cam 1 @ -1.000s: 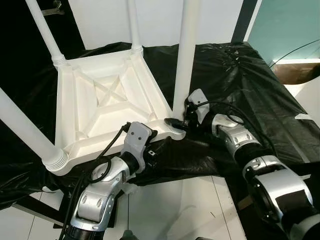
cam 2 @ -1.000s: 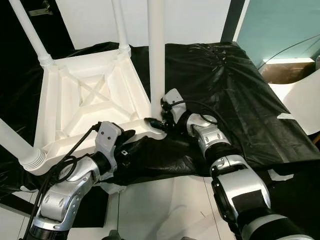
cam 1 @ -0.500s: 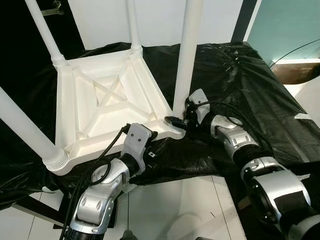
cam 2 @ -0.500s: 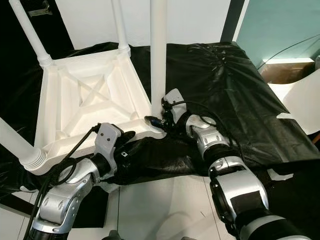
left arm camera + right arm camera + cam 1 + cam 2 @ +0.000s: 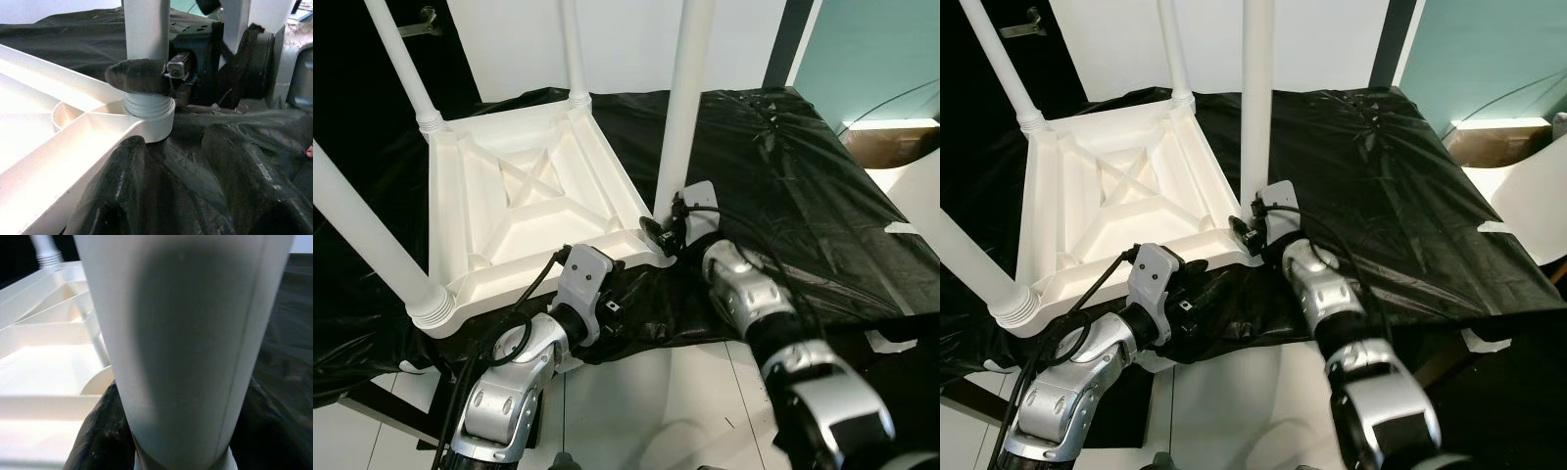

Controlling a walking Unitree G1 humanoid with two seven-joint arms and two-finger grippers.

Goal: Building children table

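Left eye view: the white children's table (image 5: 524,201) is lying upside down on the black-sheeted worktop (image 5: 803,186), near its front edge, with four round legs standing up from the corners. The right end effector (image 5: 658,233) is being kept clamped around the base of the front-right leg (image 5: 683,108), one black finger (image 5: 139,76) crossing just above the ribbed collar where it enters the corner socket. Since a second ago the right forearm has been swung in closer to the leg and the leg's top has tipped slightly; this is judged to be a turning stroke, so the leg is probably being screwed home. The left end effector (image 5: 625,294) is being held clear above the sheet at the table's front rim, its fingers (image 5: 117,181) spread moderately and holding nothing. The underside is showing cross-braced ribs, clean and undamaged.
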